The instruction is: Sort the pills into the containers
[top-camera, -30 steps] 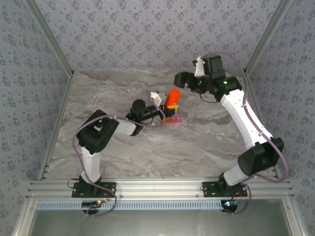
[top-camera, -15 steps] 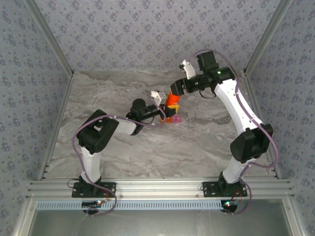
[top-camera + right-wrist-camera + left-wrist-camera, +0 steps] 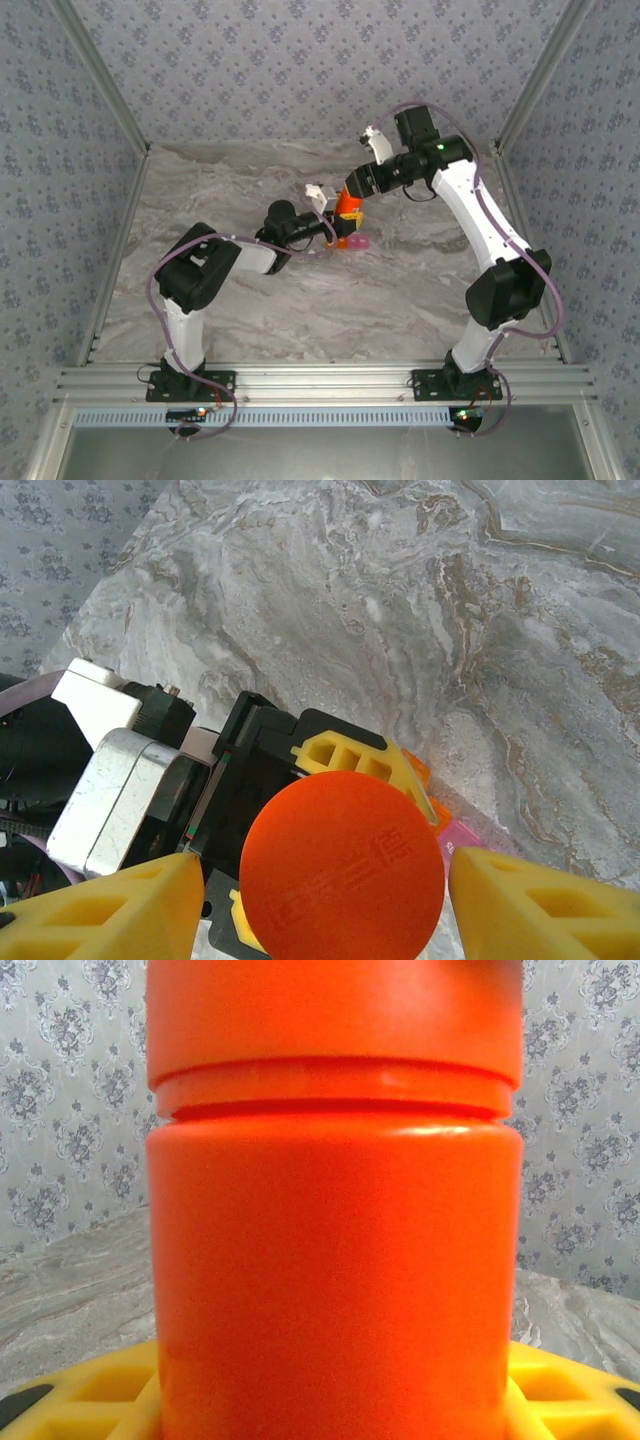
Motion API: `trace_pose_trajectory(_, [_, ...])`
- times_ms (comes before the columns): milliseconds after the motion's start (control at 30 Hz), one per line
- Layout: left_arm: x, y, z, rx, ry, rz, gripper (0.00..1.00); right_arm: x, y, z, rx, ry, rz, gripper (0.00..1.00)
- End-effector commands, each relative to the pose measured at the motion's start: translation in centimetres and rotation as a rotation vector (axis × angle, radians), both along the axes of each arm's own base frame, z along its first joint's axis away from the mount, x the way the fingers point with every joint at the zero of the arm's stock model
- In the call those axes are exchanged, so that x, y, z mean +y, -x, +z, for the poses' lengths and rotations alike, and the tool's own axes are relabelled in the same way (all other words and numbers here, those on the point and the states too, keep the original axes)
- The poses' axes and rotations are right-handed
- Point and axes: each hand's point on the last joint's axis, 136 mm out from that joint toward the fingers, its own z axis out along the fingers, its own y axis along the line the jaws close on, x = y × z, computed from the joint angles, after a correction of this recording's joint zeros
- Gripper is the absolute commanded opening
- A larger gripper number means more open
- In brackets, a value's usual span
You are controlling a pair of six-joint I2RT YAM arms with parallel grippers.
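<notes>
Here, above the middle of the marble-patterned desk (image 3: pixel 250 180), the left pincer (image 3: pixel 337 224) is clenched low around an upright orange bottle (image 3: pixel 349 207), its yellow fingers (image 3: pixel 362 763) pressed to either side of the bottle's body. From the left wrist view the bottle's wall and the rim under its lid stand square between those fingers. The right pincer (image 3: pixel 330 905) hangs over the bottle's round cap (image 3: pixel 342 865), released, one yellow finger on each side with a thin gap of daylight between finger and cap. The small pill box (image 3: pixel 352 243) with orange and pink cells lies on the desk on the near side of the bottle, the pink cell (image 3: pixel 359 242) outermost; whether the box touches the bottle cannot be told.
</notes>
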Motion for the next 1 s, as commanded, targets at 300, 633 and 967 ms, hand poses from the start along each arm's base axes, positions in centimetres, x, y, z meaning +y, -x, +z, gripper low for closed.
trace_pose_trajectory(300, [0.1,0.2,2.9,-0.075,0.067,-0.016,0.00,0.3,-0.2,-0.4,0.010,0.028,0.012,0.59])
trace_pose_trajectory(633, [0.2,0.2,2.9,-0.077,0.068,-0.016,0.00,0.3,-0.3,-0.6,0.010,0.042,0.008,0.60])
trace_pose_trajectory(967, [0.3,0.2,3.0,-0.085,0.067,-0.003,0.00,-0.2,-0.9,-1.8,0.067,0.075,-0.093,0.35])
